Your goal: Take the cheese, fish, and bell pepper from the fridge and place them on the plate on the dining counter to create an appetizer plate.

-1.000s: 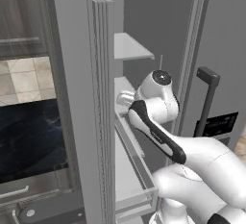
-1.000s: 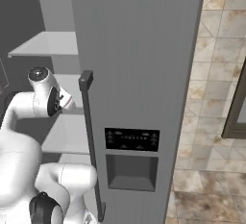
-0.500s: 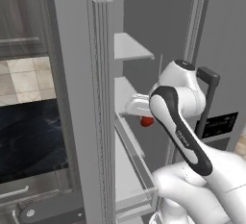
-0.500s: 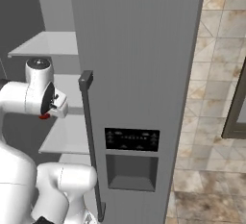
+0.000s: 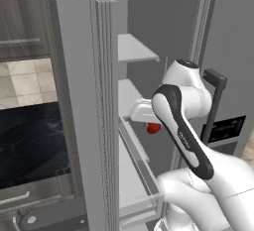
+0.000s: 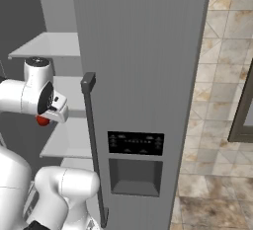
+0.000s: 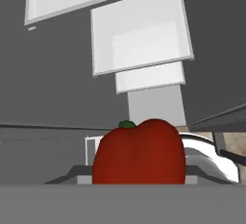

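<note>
2 doors frame the fridge [image 6: 143, 51]: the left one stands open edge-on, the right one is shut with its bar handle [image 6: 94, 145] just beside the wrist. Between them the gripper [image 5: 153, 126] is clamped on the bell pepper [image 7: 139, 153], in free air in front of the pale shelves [image 5: 134, 49], close to the open door's edge.

Interior of the fridge [image 6: 148, 51], seen with its left door swung wide. Pale grey shelves [image 5: 133, 49] were stacked one above another inside the dark compartment; nothing could be made out lying on their visible surfaces [image 7: 139, 35].
</note>
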